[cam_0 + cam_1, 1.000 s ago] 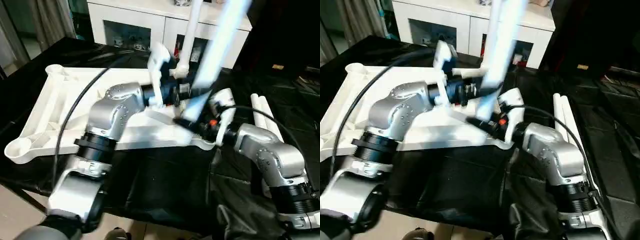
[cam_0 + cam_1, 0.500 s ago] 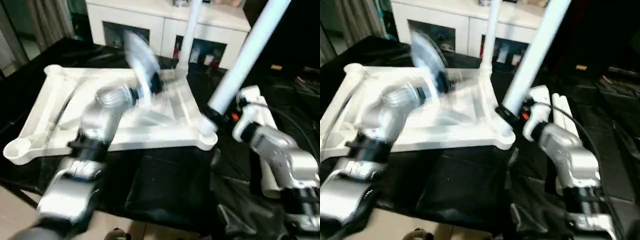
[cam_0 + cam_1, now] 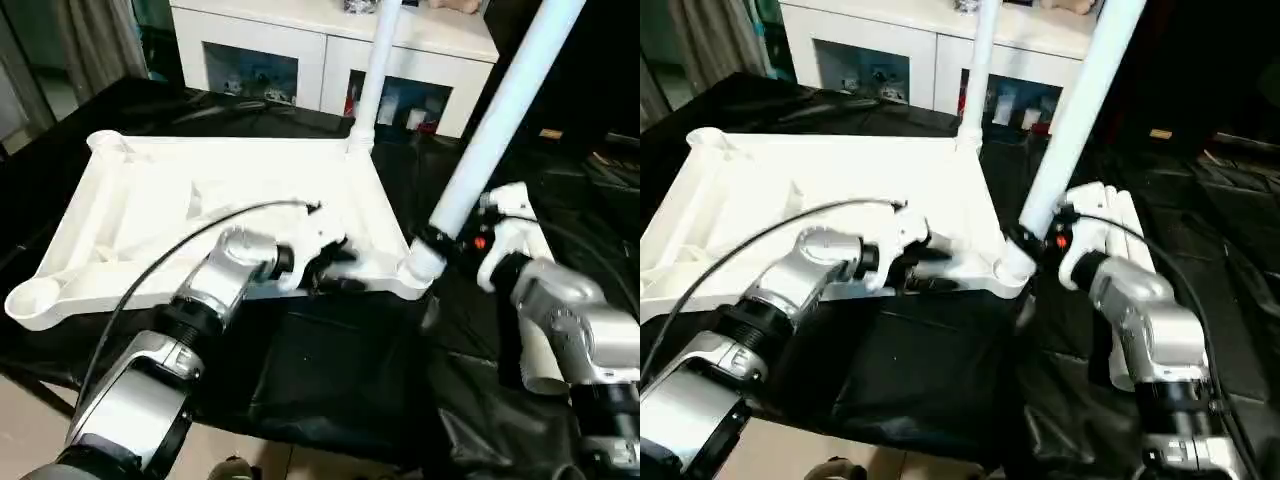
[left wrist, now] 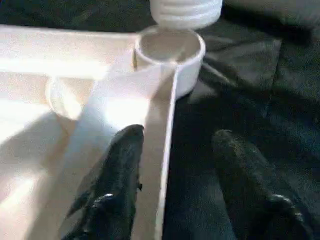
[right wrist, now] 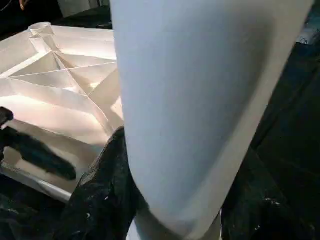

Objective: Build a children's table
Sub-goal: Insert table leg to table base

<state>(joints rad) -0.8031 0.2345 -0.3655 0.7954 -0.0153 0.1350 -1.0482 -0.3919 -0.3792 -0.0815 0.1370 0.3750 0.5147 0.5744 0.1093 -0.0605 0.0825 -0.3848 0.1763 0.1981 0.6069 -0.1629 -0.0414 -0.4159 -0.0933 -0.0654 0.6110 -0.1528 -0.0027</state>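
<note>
The children's table top point(image 3: 150, 210) lies upside down, ribs up, on the black-sheeted table. One white leg point(image 3: 366, 90) stands upright in its far right corner socket. My right gripper point(image 3: 440, 242) is shut on a pale-blue leg point(image 3: 500, 110) near its lower end. That leg leans right, and its threaded end point(image 4: 185, 10) sits just above the near right socket point(image 4: 170, 47). In the right wrist view the leg point(image 5: 200, 100) sits between the two fingers. My left gripper point(image 4: 177, 145) is open and straddles the top's near rim, one finger point(image 4: 120, 170) inside and the other point(image 4: 245, 170) outside.
Two spare white legs point(image 3: 1122, 215) lie on the black sheet to the right, behind my right arm. A white glass-door cabinet point(image 3: 300, 50) stands beyond the work table. The left arm's black cable point(image 3: 180, 250) loops over the table top.
My left arm let go up by the leg and swung down to the top's near rim. My right gripper carried the leg's lower end to the near right socket.
</note>
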